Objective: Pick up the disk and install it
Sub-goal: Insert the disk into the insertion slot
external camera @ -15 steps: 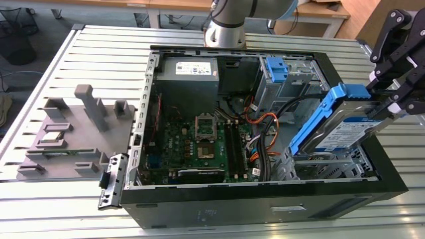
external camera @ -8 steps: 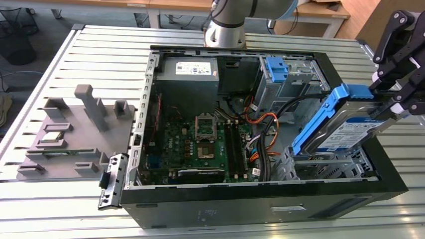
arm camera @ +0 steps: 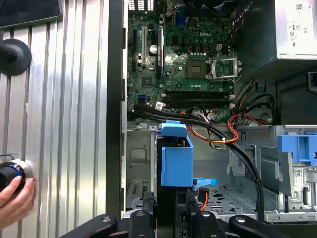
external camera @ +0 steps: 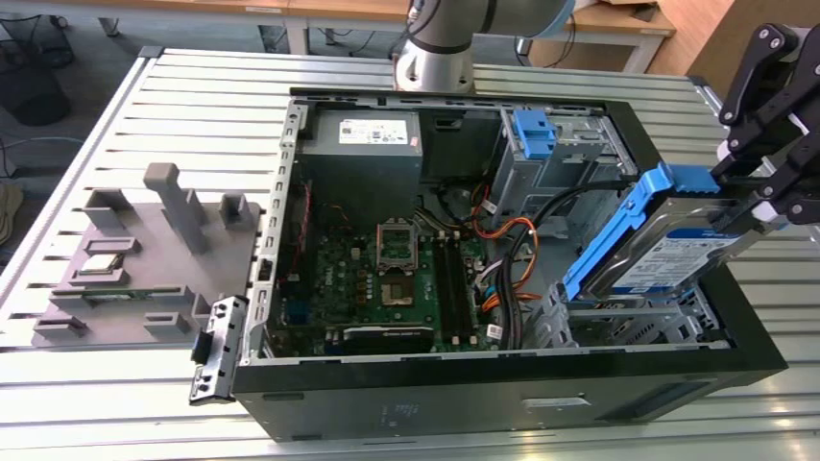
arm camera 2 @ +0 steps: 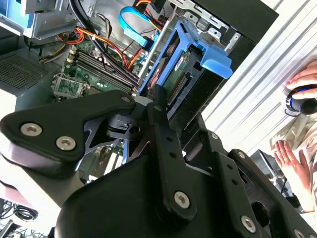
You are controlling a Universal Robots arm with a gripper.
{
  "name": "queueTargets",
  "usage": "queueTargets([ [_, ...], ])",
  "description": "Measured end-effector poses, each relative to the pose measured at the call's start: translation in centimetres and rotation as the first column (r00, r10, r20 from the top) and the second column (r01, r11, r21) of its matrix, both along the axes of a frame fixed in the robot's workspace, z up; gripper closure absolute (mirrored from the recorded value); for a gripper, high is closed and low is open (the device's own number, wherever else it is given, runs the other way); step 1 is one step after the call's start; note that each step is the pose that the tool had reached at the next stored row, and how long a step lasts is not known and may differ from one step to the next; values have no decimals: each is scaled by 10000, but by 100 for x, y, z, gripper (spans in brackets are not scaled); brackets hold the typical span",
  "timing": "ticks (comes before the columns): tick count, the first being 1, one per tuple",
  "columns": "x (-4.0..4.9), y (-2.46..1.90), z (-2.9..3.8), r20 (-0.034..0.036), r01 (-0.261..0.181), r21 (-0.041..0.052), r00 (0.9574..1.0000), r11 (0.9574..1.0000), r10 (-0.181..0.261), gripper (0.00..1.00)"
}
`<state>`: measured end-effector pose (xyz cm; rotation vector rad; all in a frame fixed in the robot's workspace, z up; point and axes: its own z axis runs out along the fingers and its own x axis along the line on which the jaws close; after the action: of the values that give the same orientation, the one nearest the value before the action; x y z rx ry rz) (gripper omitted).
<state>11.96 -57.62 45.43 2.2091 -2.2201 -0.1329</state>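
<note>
The disk (external camera: 666, 252), a silver drive with a white and blue label in a blue plastic carrier, hangs tilted over the open computer case (external camera: 295, 144) at the exterior view's right. My gripper (external camera: 759, 197) is shut on its upper end. Below the disk lies the metal drive bay (external camera: 631, 322) at the case's near corner. In the first wrist view the blue carrier (arm camera: 177, 159) sits between my fingers (arm camera: 146, 202), edge-on above the bay floor (arm camera: 225, 194). In the second wrist view the disk (arm camera 2: 182, 62) extends beyond my gripper (arm camera 2: 157, 99) toward the bay.
Inside the case are the motherboard (external camera: 384, 274), a grey power supply (external camera: 365, 144), orange and black cables (external camera: 513, 240) and a second blue caddy (external camera: 532, 130). A grey fixture (external camera: 141, 250) stands on the slatted table. A person's hand (arm camera: 15, 198) rests on a knob beside the case.
</note>
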Motion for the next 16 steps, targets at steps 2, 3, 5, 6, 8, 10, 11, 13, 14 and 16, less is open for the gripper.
queueTargets([
  [2, 0, 0, -3, 0, 0, 4, 10000, 10000, 0, 65],
  [3, 0, 0, -3, 0, 0, 4, 10000, 10000, 0, 65],
  [5, 0, 0, -4, 0, 0, 3, 10000, 10000, 0, 65],
  [6, 0, 0, -4, 0, 0, 6, 10000, 10000, 0, 65],
  [8, 0, 0, -8, 0, 0, 23, 10000, 10000, 0, 65],
  [10, 0, 0, -18, 1, 0, 36, 10000, 10000, 0, 65],
  [11, 0, 0, -24, 3, 0, 36, 10000, 10000, 0, 65],
  [13, 0, 0, -39, 5, -1, 42, 10000, 10000, 1, 65],
  [14, 0, 0, -43, 6, -1, 48, 10000, 10000, 1, 65],
  [16, 0, 0, -44, 6, 0, 56, 10000, 10000, 0, 65],
])
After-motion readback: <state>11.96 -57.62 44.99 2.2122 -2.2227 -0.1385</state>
